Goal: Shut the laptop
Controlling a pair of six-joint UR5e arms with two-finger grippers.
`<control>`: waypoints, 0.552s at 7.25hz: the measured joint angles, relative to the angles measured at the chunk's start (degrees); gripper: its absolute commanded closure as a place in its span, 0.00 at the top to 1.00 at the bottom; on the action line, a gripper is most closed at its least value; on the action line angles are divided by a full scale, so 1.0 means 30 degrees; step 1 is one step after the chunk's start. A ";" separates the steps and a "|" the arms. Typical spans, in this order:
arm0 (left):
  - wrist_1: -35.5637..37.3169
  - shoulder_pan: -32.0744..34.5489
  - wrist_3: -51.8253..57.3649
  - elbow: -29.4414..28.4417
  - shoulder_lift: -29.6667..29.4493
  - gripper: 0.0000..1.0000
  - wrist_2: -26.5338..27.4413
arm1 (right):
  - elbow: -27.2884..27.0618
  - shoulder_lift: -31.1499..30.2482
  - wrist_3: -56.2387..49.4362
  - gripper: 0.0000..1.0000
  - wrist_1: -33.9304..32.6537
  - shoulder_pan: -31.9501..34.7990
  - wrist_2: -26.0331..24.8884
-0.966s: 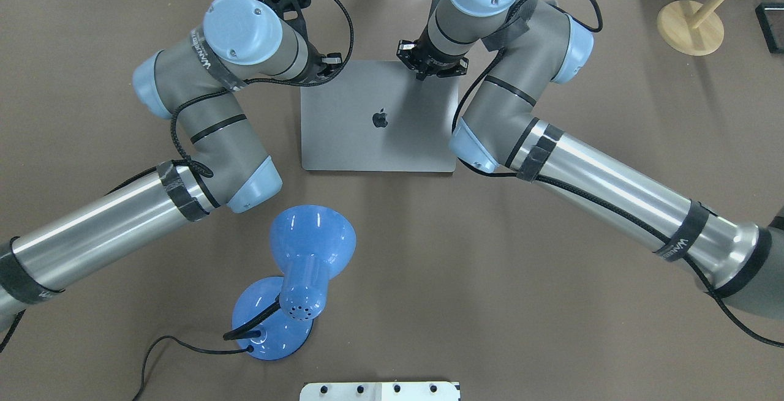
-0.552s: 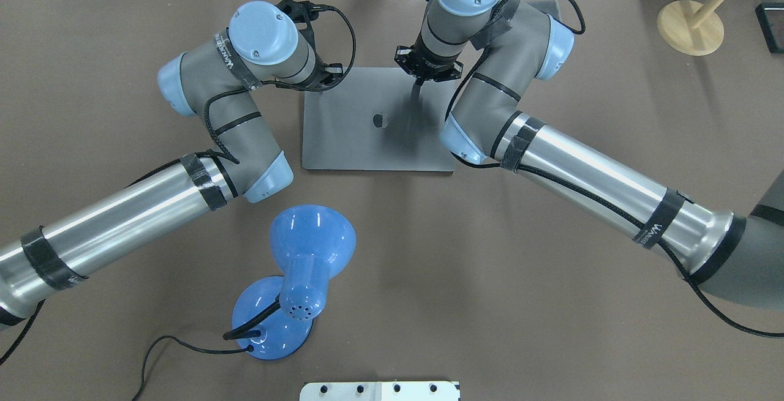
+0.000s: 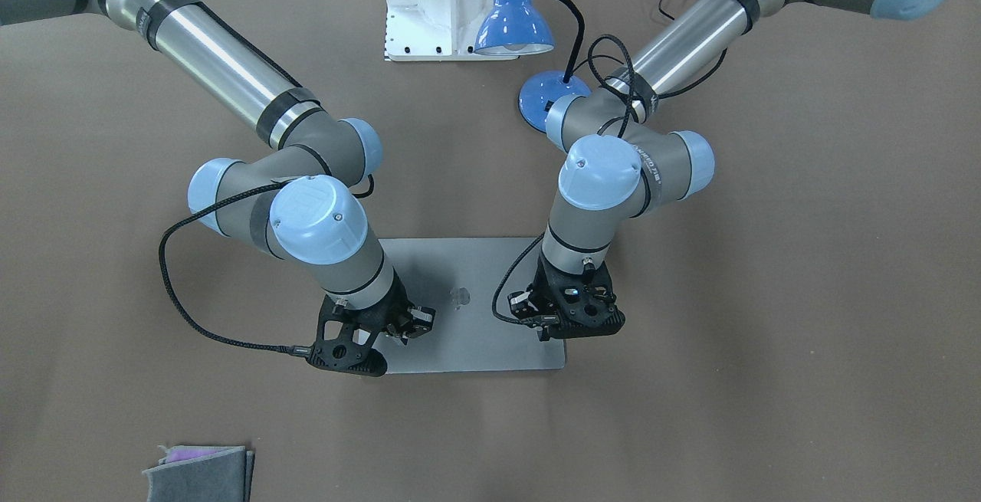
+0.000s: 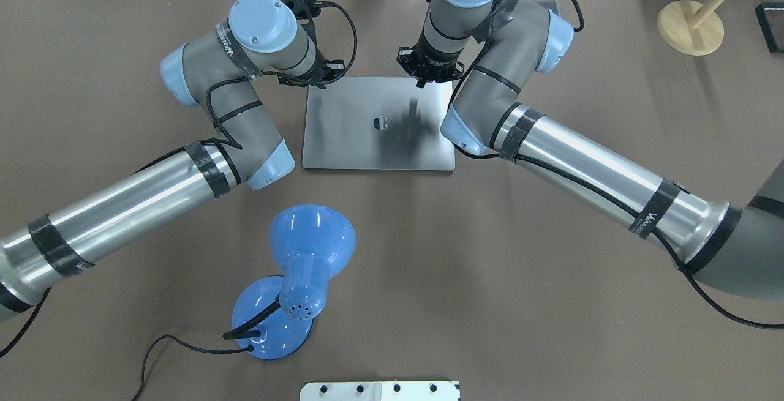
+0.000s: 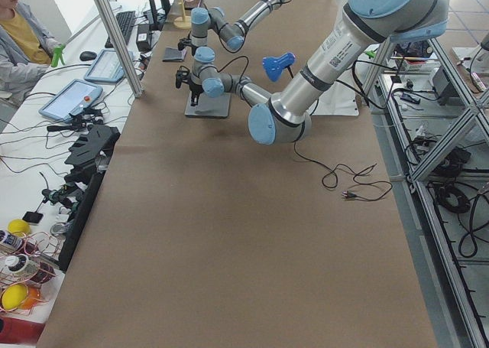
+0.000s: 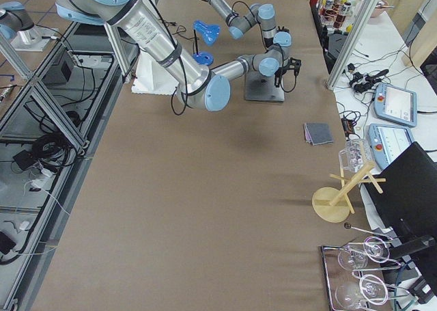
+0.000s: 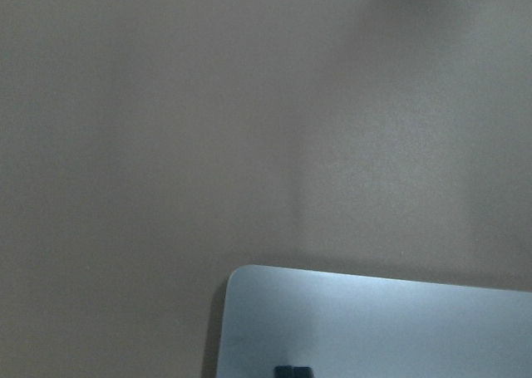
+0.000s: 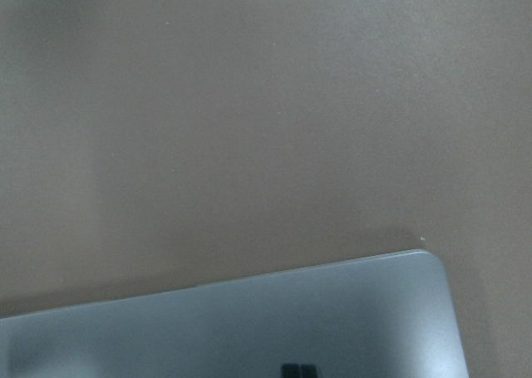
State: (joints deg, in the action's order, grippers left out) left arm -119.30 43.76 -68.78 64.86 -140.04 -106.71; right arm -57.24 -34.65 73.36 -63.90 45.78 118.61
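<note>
- Front-facing: the laptop [image 3: 475, 333] is lying on the table [image 3: 766, 349], its lid apparently down flat and its long side running across the robot. The left tool [image 3: 563, 327] and right tool [image 3: 402, 326] are standing over its operator-side corners, equally near.
- Overhead: both tools are pointing down at the lid's far edge, seemingly closed and gripping nothing.
- Wrist views: each is showing dark fingertips [image 7: 285, 371] pressed together, with the lid directly beneath; whether they are touching it, I cannot tell.

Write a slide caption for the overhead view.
Left gripper and right gripper at the far edge of the laptop, lid down; blue lamp nearer the robot.
</note>
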 measured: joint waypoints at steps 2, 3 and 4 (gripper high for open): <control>0.1212 0.2109 0.0265 0.2884 0.1390 0.00 -0.3717 | -0.3516 -0.2040 -0.0174 0.00 -0.0908 0.1683 0.2635; 0.2532 0.3261 0.1076 0.5498 0.3147 0.00 -0.5417 | -0.6804 -0.4383 -0.0806 0.00 -0.2105 0.2799 0.3855; 0.4739 0.4495 0.3050 0.8827 0.5394 0.00 -0.6633 | -1.0216 -0.6727 -0.2347 0.00 -0.4151 0.4230 0.5074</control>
State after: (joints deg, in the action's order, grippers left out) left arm -105.08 57.24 -59.63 91.34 -123.85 -126.61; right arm -87.89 -54.83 66.32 -76.35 58.47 133.83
